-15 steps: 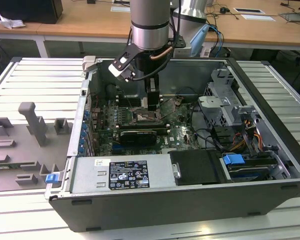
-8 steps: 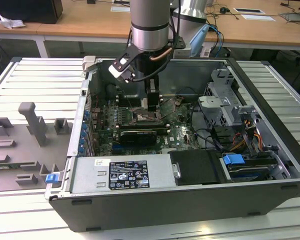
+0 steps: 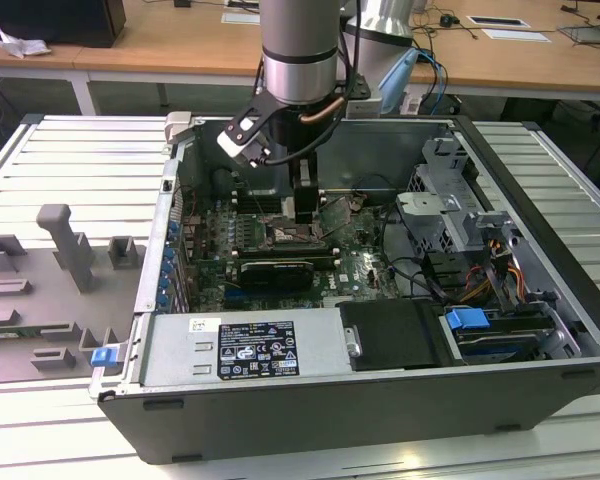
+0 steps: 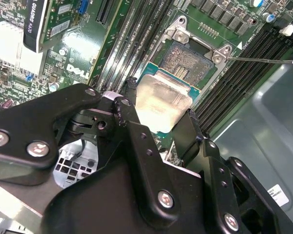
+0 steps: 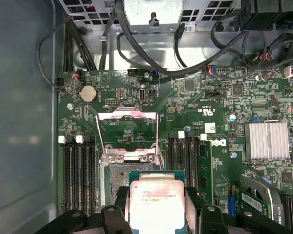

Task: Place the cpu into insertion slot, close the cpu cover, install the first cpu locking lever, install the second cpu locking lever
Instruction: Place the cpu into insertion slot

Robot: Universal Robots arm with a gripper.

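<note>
My gripper (image 4: 161, 105) is shut on the cpu (image 4: 158, 100), its black fingers (image 4: 129, 92) clamping two opposite edges of the pale silver chip. The cpu (image 5: 156, 204) hangs a little above the insertion slot (image 5: 115, 175), partly overlapping it in both wrist views. The slot's dark pin field (image 4: 185, 58) lies bare. The cpu cover (image 5: 128, 127) is swung open, away from the socket. A thin locking lever (image 4: 263, 61) sticks out to one side, unlatched. In the exterior view the gripper (image 3: 305, 208) is low inside the open computer case, over the insertion slot (image 3: 290, 236).
Long black memory slots (image 5: 80, 170) flank the socket on both sides. A graphics card (image 3: 275, 272) and the labelled power supply box (image 3: 255, 350) lie nearer the camera. Cables (image 5: 151, 53), a drive cage (image 3: 445, 200) and a finned heat sink (image 5: 266, 140) crowd the case. Grey fixtures (image 3: 65, 250) stand outside it.
</note>
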